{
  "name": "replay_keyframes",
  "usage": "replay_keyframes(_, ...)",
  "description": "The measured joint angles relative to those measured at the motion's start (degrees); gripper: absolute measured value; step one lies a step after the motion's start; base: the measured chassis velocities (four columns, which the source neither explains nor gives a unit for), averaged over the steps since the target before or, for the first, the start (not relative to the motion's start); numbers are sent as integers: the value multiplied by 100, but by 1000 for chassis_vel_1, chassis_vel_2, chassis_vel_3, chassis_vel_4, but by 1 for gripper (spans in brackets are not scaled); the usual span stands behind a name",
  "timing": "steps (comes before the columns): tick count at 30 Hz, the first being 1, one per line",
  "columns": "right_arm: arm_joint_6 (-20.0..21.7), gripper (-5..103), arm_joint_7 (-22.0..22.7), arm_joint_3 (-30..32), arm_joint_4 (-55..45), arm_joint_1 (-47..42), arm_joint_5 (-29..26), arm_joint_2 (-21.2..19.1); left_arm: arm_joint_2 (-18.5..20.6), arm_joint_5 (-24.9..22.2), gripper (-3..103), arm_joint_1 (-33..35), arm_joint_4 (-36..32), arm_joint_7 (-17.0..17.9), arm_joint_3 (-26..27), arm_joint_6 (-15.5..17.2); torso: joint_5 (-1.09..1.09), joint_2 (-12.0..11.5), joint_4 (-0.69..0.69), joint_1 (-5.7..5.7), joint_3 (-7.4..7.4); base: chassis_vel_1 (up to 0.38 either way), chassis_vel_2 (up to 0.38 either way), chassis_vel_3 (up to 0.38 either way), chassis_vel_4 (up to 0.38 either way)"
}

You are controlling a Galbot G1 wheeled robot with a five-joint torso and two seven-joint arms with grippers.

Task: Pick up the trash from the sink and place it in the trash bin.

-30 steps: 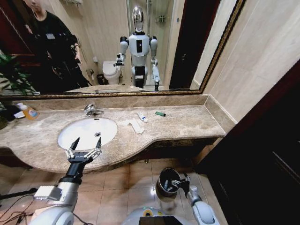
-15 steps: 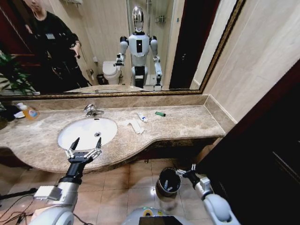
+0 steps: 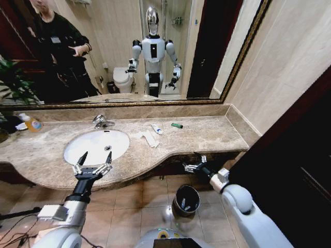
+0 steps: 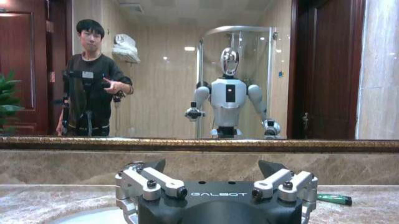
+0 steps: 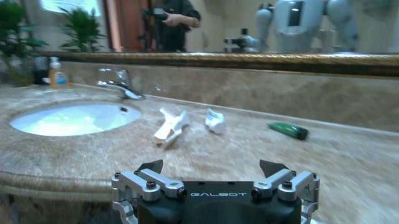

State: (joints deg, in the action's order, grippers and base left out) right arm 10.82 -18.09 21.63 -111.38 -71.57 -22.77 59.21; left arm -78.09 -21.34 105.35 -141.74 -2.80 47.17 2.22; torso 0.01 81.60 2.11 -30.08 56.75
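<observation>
A white oval sink (image 3: 96,145) sits in a mottled beige marble surface (image 3: 207,135), where white paper strips (image 3: 148,138), a white tube (image 3: 156,129) and a small green piece (image 3: 177,125) lie. Below, a dark shiny trash bin (image 3: 186,200) with black liner stands on tan floor tiles (image 3: 147,199).

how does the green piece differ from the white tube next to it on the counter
The green piece is dark green, slim and lies farther from the sink; the white tube is white, stubbier and closer to the basin. In the right wrist view their long axes point in different directions. Both lie flat on the marble counter, outside the basin, untouched by either pincer.
</observation>
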Motion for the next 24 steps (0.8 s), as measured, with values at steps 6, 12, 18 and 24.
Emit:
replay_keyframes(6, 11, 100, -3, -846, 845, 1209, -285, -111, 0, 0, 100, 0, 0, 1, 0, 0, -2, 0, 0, -1, 0, 0, 0, 0, 0)
replay_keyframes(12, 84, 100, 28, -1441, 1319, 1951, -488, -31, 0, 0, 100, 0, 0, 0, 0, 0, -2, 0, 0, -1, 0, 0, 0, 0, 0)
replay_keyframes(18, 260, 100, 146, -1841, 1397, 2357, -649, 96, -1, 0, 100, 0, 0, 0, 0, 0, -3, 0, 0, -1, 0, 0, 0, 0, 0)
replay_keyframes(24, 619, 100, 786, -2395, 1489, 2772, -723, 402, 0, 0, 100, 0, 0, 0, 0, 0, -2, 0, 0, -1, 0, 0, 0, 0, 0)
